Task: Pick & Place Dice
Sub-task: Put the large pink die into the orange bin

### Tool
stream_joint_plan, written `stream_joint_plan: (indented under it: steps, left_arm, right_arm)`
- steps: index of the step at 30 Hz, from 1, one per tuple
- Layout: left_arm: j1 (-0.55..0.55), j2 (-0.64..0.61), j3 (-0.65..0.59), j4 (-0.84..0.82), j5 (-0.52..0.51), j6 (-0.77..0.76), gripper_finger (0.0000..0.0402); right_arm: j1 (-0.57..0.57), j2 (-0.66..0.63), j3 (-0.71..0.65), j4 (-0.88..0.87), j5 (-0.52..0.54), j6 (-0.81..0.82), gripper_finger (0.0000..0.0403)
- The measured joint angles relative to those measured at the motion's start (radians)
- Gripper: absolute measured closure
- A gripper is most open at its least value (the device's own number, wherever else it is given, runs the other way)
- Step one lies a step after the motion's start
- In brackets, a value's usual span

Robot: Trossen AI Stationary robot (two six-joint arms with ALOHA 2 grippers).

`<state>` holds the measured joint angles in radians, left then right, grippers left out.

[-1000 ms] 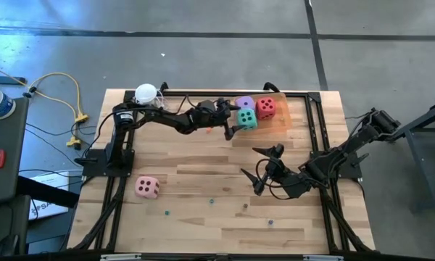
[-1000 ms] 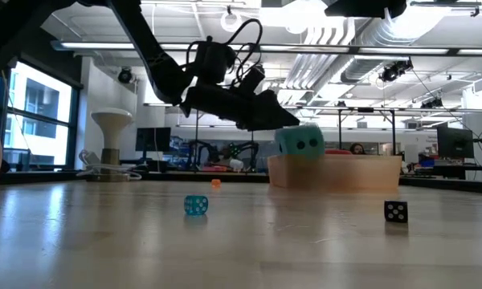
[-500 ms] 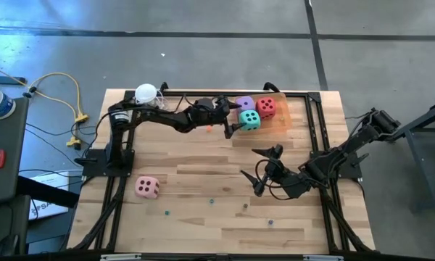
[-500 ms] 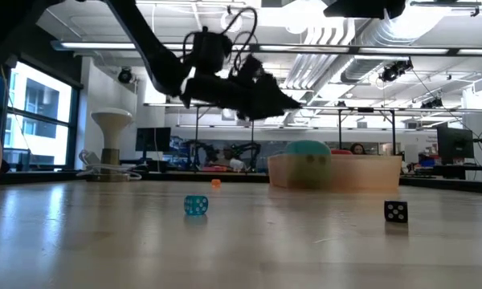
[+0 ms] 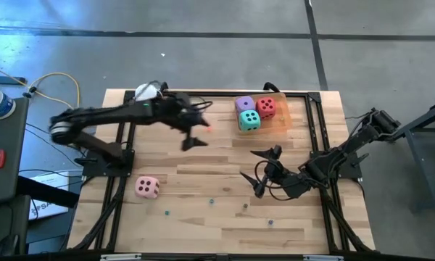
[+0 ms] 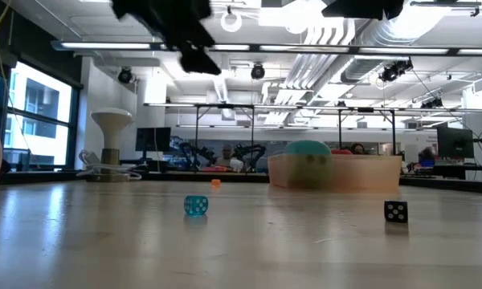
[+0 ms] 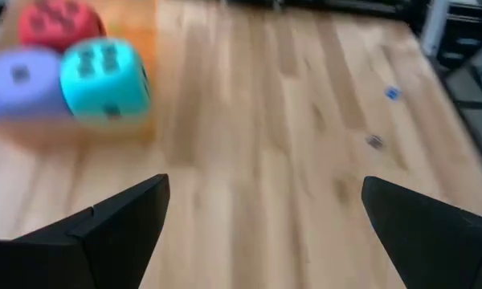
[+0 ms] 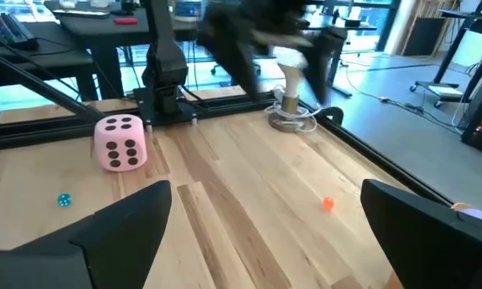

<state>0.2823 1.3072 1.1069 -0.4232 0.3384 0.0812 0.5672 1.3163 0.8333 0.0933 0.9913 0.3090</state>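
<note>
Three dice lie together in the orange tray (image 5: 274, 119) at the table's far right: teal (image 5: 249, 119), purple (image 5: 244, 104) and red (image 5: 267, 107). My left wrist view also shows the teal die (image 7: 104, 79), the purple die (image 7: 20, 80) and the red die (image 7: 56, 20). A pink die (image 5: 147, 187) rests on the table at the near left, and shows again as the pink die (image 8: 120, 142). My left gripper (image 5: 196, 127) hangs open and high, left of the tray. My right gripper (image 5: 255, 172) waits open over the table's middle right.
Tiny dice and beads are scattered on the wood: teal (image 6: 195, 205), black (image 6: 395, 211), orange (image 6: 215, 183). A white round-topped stand (image 5: 145, 92) sits at the far left corner. Black frame rails (image 5: 119, 181) run along the table's sides. Bare wood lies between the pink die and the tray.
The teal die, first showing well above the tray's wall beside my left gripper, has sunk into the tray next to the purple and red dice. My left gripper has then risen, tipped down and drawn back toward the table's left.
</note>
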Motion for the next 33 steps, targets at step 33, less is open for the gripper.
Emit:
stream_joint_plan:
  steps: [33]
  left_arm:
    - [-0.46, -0.181, -0.002, -0.151, -0.1, -0.041, 0.0002]
  right_arm:
    - [-0.173, 0.0, 0.0, -0.014, -0.292, 0.084, 0.0005]
